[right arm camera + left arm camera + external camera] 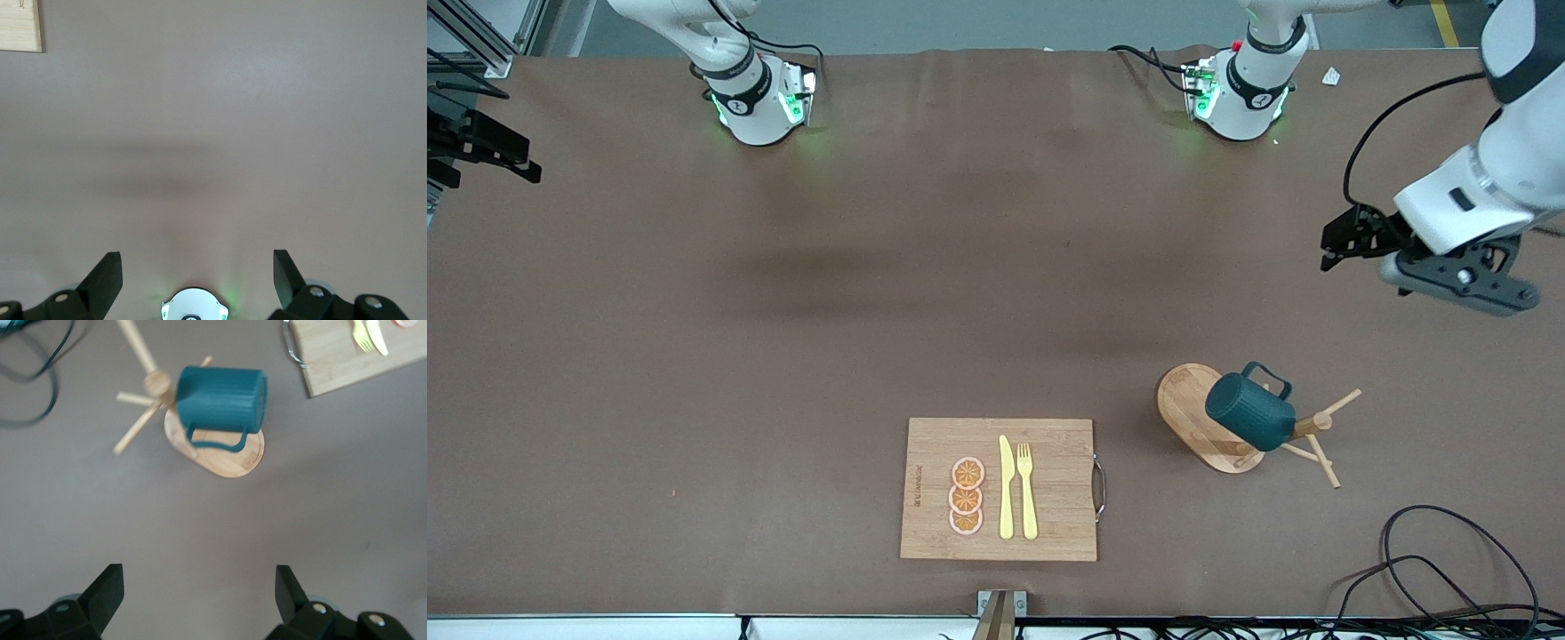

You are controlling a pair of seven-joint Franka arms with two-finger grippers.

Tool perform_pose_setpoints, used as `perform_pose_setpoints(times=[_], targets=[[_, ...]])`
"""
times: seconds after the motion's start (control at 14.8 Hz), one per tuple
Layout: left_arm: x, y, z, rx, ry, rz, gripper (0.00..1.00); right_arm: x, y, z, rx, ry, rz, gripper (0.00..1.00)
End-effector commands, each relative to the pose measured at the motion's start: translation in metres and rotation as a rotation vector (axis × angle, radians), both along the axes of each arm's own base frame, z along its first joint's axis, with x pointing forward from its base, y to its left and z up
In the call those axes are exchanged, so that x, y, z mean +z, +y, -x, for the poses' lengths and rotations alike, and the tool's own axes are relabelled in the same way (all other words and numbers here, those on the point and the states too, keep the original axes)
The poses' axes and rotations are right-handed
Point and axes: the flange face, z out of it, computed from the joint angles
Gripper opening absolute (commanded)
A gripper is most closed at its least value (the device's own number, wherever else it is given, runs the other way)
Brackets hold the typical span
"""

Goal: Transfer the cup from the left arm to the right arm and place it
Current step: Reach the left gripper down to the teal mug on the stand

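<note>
The cup [1249, 411] is a ribbed dark teal mug with a loop handle. It hangs tilted, mouth down, on a peg of the wooden rack [1190, 404], toward the left arm's end of the table. It also shows in the left wrist view [223, 399], where its inside is hidden. My left gripper [1329, 247] is open and empty in the air, over bare table beside the rack and apart from the cup [199, 587]. My right gripper [197, 270] is open and empty over bare table above its own base. It is at the left edge of the front view.
A wooden cutting board [1049, 444] with orange slices [967, 495], a yellow knife [1006, 487] and a fork [1027, 489] lies near the front edge. Black cables [1449, 569] lie at the corner nearest the rack. The rack's spare pegs [1325, 436] stick out sideways.
</note>
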Motion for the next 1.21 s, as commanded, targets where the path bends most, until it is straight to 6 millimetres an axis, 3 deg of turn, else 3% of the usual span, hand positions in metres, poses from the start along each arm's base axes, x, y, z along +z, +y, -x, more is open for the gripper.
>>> perform_pose_setpoints(times=[0.0,0.34,0.61,0.94,1.15], targets=[[-0.006,-0.001,-0.014,-0.204,-0.049,-0.012,0.99,0.001,0.001,0.005,0.007,0.002,0.0,1.0],[-0.042,-0.014,-0.04,-0.62,-0.104,-0.059,0.99,0.001,0.001,0.005,0.007,0.002,0.0,1.0],[-0.072,-0.038,-0.055,-1.023,-0.125,-0.154,0.99,0.001,0.001,0.005,0.007,0.0,0.0,1.0],[-0.126,-0.047,-0.075,-1.298,-0.11,-0.139,0.99,0.001,0.001,0.005,0.007,0.002,0.0,1.0],[-0.14,-0.053,-0.089,-1.376,-0.118,-0.125,0.99,0.001,0.001,0.005,0.007,0.002,0.0,1.0]])
